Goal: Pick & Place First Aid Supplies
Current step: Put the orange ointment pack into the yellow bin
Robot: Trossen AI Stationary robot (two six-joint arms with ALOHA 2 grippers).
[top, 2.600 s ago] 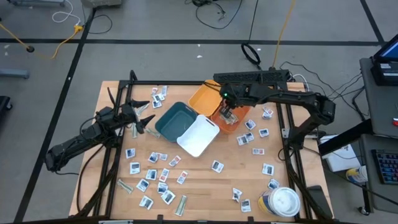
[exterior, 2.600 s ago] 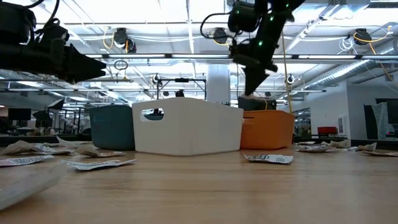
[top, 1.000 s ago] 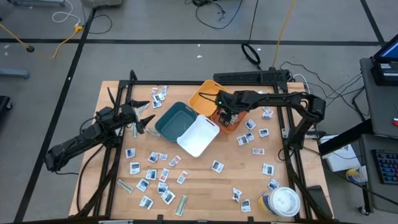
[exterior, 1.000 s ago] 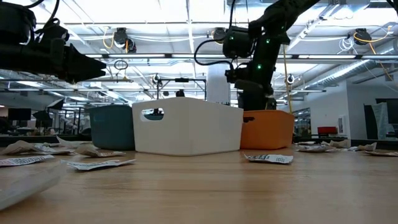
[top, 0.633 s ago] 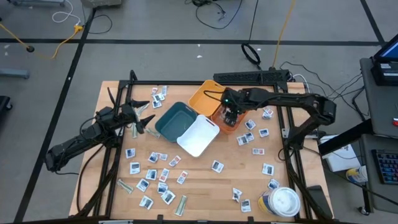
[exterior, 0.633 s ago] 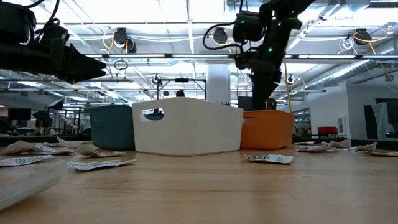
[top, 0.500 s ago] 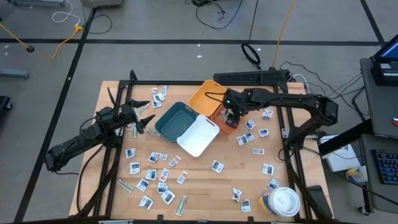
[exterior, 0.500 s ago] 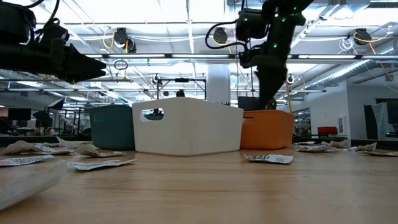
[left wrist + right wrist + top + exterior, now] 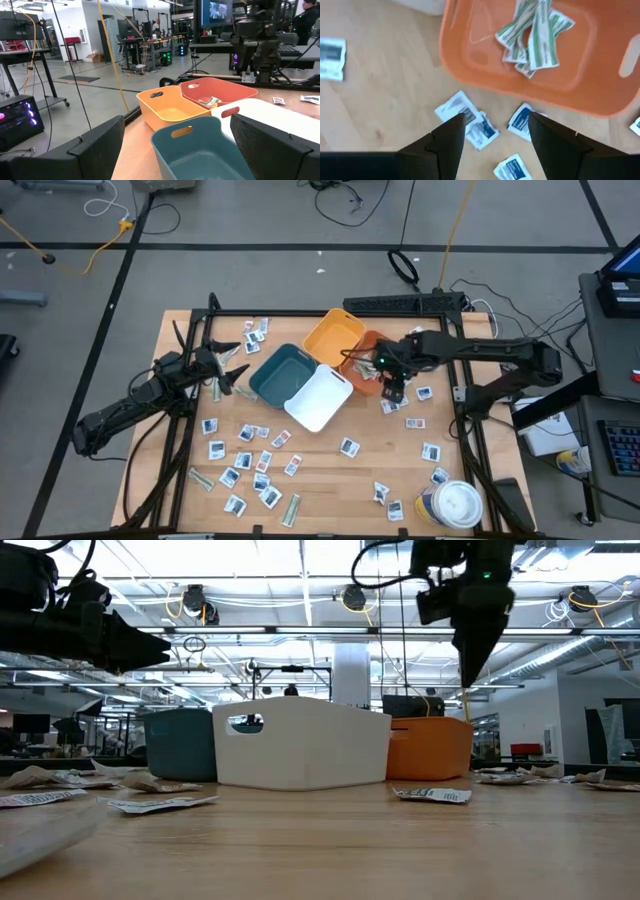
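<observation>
Right gripper (image 9: 394,393) empty, fingers apart, above white square packets (image 9: 470,121) beside orange plastic bin (image 9: 485,70); left gripper (image 9: 232,366) wide open.

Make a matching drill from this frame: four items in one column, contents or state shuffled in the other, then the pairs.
Items:
1. orange bin
2. teal bin
3. right gripper
4. left gripper

States:
A. empty inside
B. holds green-striped wrapped strips
C. open, waiting at the table's left side
D. open, empty, above the white packets beside the orange bin

Pairs: 1-B, 2-A, 3-D, 4-C
</observation>
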